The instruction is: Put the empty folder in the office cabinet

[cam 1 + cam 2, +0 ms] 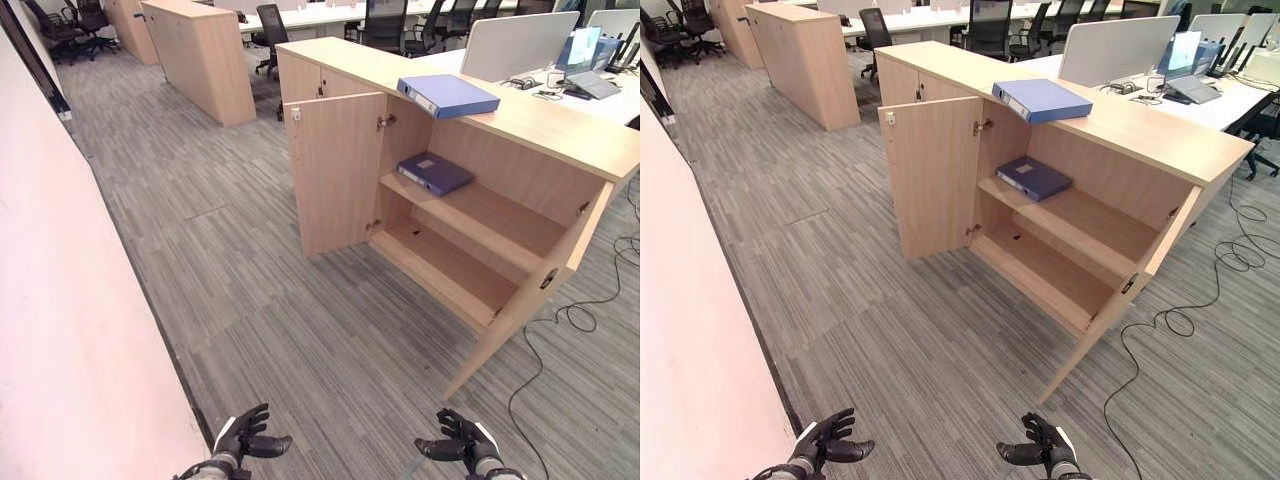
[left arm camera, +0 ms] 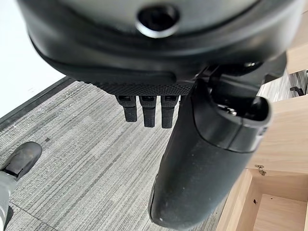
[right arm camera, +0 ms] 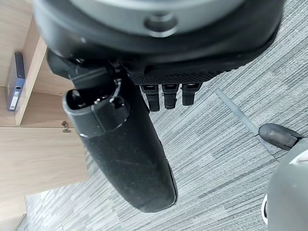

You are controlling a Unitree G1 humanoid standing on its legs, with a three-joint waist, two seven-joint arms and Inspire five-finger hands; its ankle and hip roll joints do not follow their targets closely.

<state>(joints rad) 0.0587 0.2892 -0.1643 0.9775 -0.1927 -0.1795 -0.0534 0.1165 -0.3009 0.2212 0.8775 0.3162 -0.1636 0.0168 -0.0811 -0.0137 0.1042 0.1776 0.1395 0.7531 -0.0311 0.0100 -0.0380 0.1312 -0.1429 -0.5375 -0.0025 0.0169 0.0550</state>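
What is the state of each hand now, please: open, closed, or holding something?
Left hand: open, fingers relaxed, holding nothing.
Right hand: open, fingers relaxed, holding nothing.

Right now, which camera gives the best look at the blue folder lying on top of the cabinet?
The right eye view: the folder on the cabinet top lies whole and unblocked, spine toward the open door. The left eye view shows the same folder nearly as well. The right wrist view catches a blue folder's spine edge-on; which folder, I cannot tell.

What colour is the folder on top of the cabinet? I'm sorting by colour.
Blue folder, clearest in the left eye view.
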